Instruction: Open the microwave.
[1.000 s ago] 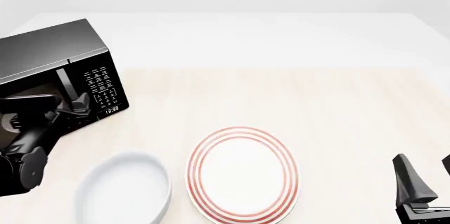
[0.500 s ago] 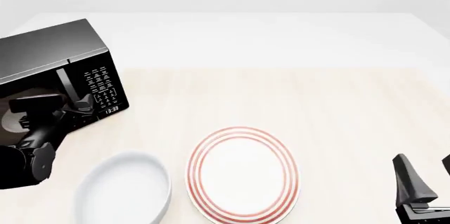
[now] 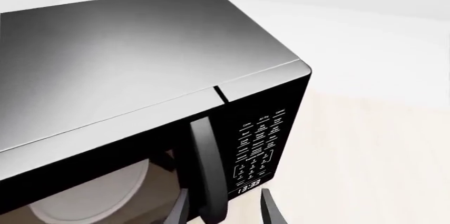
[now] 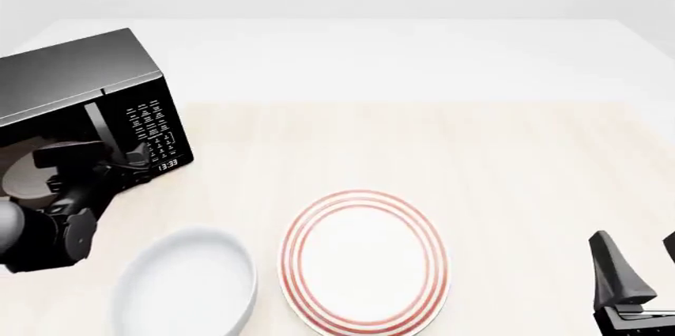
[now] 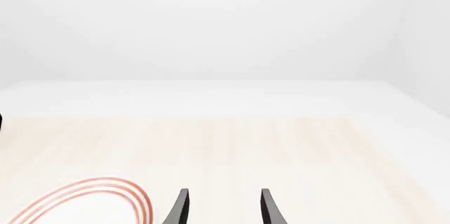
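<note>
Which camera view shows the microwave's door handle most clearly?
The left wrist view: the handle stands large, between the open left gripper fingers. The front view shows it small, partly behind the left arm. The right wrist view shows none of it.

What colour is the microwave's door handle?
Glossy black, same as the microwave body. The handle shows best in the left wrist view.

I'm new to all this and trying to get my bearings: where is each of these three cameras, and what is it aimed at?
Front view: fixed above and behind the arms, looking down the table; shows the left arm at the microwave and the right tool.
Left wrist view: behind the left tool, facing the microwave's handle between its open fingers.
Right wrist view: behind the right tool, facing bare table.
Shared: the red-ringed plate appears in front and right wrist views.
</note>
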